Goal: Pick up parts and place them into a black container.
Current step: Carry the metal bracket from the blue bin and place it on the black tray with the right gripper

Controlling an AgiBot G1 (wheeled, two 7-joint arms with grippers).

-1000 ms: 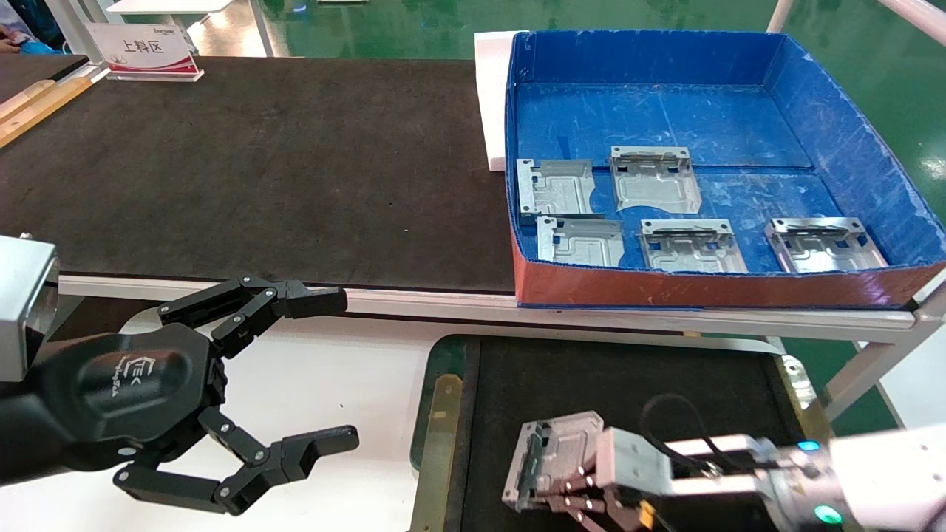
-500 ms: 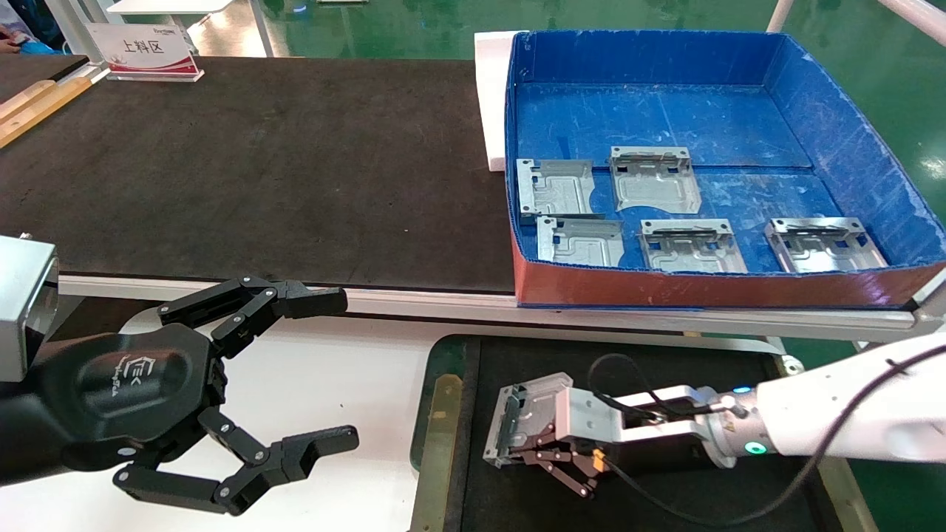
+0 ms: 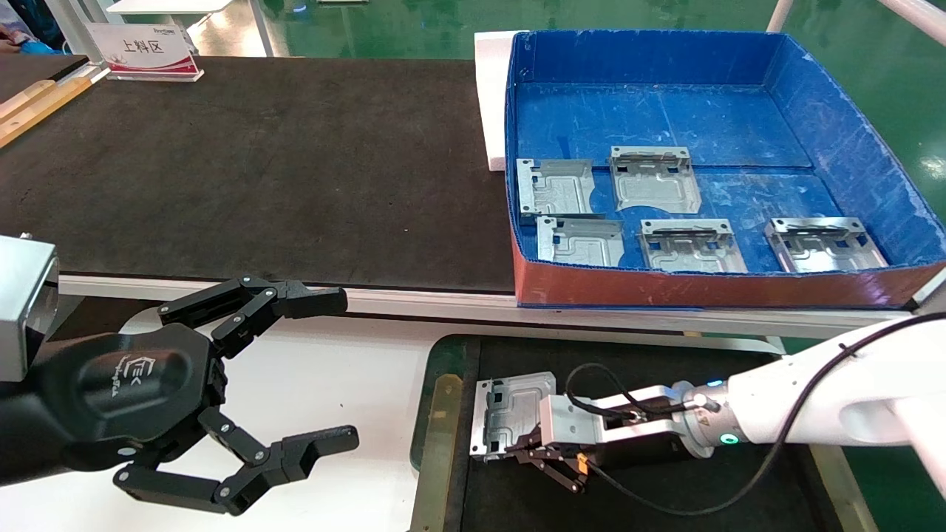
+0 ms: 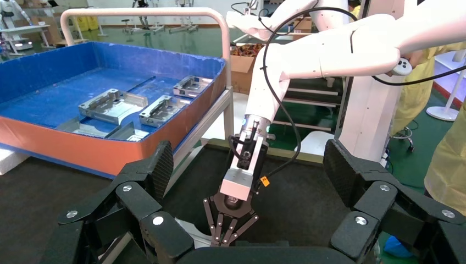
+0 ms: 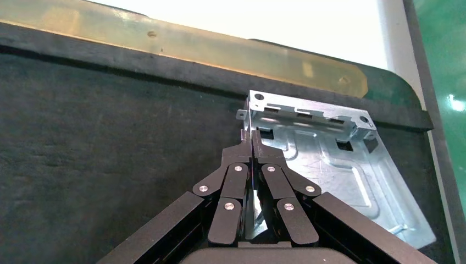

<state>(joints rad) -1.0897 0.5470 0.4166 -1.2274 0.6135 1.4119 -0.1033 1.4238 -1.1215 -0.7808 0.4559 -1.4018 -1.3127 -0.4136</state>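
Observation:
My right gripper [image 3: 515, 452] [image 5: 251, 138] is shut on the side edge of one silver-grey part [image 3: 511, 408] [image 5: 335, 165]. It holds that plate nearly flat, low over the matte floor of the black container [image 3: 650, 369] [image 5: 110, 137], close to the container's left brass strip [image 3: 441, 421]. Whether the plate touches the floor I cannot tell. Several more parts [image 3: 654, 179] lie in the blue box [image 3: 850, 148]. At the lower left, off the container, my left gripper [image 3: 346, 368] [image 4: 250, 168] hangs open and holds nothing.
The blue box with a red front wall [image 3: 702, 284] stands on the right end of the long dark tabletop [image 3: 259, 162], behind a white rail [image 3: 443, 304]. A white sign [image 3: 144, 50] stands at the back left. A white surface [image 3: 332, 384] lies left of the container.
My right gripper has carried the part away from me and leftward, down toward the container's floor near its left strip, and the plate has levelled out. The left arm has not moved.

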